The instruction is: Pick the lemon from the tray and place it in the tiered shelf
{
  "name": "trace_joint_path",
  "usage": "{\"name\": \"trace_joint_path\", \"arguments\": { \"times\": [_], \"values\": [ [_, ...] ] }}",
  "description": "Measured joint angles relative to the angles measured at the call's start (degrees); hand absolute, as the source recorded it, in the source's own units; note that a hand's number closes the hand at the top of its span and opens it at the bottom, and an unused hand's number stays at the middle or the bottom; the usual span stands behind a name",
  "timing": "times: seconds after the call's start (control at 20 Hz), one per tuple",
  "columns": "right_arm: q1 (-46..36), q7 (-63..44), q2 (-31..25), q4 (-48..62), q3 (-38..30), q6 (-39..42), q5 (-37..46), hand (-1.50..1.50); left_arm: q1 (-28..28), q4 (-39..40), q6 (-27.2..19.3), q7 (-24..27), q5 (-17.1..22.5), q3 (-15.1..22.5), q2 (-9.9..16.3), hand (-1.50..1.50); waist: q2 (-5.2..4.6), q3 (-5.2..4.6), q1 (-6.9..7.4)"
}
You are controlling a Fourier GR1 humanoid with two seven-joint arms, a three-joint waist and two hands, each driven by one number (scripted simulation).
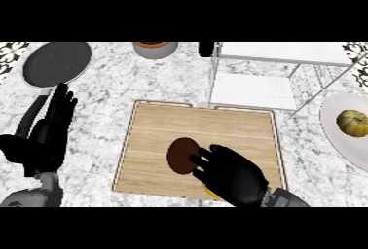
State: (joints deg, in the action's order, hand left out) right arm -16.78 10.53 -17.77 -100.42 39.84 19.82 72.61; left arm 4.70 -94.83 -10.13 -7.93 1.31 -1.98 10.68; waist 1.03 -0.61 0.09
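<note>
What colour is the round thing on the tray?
Dark brown, seen in the head view.

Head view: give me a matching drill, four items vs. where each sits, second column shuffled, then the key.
Items:
1. brown disc
2. pan
3. tiered shelf
4. left hand

Places:
A. back right of the counter, behind the tray
B. on the wooden tray, beside the right hand
C. left edge, open, fingers up, resting
D. back left corner of the counter

Pairs: 1-B, 2-D, 3-A, 4-C
</note>
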Motion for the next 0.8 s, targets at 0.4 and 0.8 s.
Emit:
{"name": "trace_joint_path", "arguments": {
  "times": [0.4, 0.8],
  "values": [
    [7.4, -19.2, 8.2, 2.3, -13.7, 2.6, -0.9, 1.5, -1.4, -1.4, 0.3, -0.4, 0.9, -1.8, 0.9, 0.0, 0.07, -0.26, -2.23],
    [11.1, -47.2, 15.5, -2.5, -15.0, 2.2, -10.2, 1.5, -1.9, -1.7, 0.8, 0.0, 0.7, -1.0, 0.3, 0.0, -0.28, -0.06, -0.68]
  ]
}}
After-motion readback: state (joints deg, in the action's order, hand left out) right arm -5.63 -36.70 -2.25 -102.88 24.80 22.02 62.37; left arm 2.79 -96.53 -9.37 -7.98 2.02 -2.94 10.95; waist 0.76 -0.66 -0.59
